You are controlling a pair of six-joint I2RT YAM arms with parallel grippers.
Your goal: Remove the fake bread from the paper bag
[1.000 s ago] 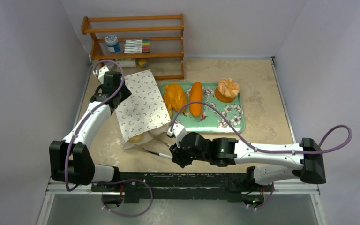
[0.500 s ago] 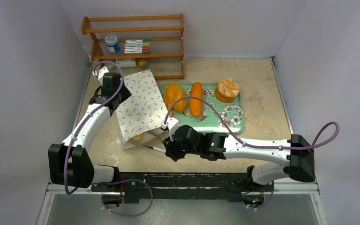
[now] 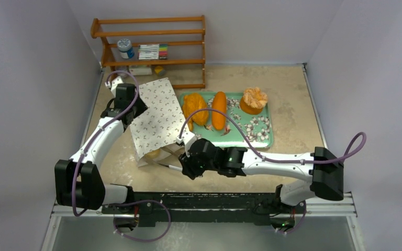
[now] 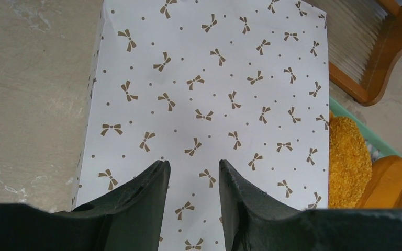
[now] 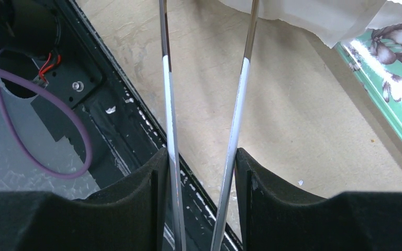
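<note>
Slid the right gripper [image 5: 201, 157], squeezing thin metal tongs [image 5: 239, 104], left toward the paper bag [image 3: 157, 112] mouth, held the left gripper [image 4: 193, 167] fingers apart above the bag's far end, left one fake bread [image 3: 154, 153] peeking inside, risked snagging paper instead of bread.

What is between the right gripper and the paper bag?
In the right wrist view, only the thin tongs that the right gripper holds, their two arms running over bare table to the paper bag edge.
</note>
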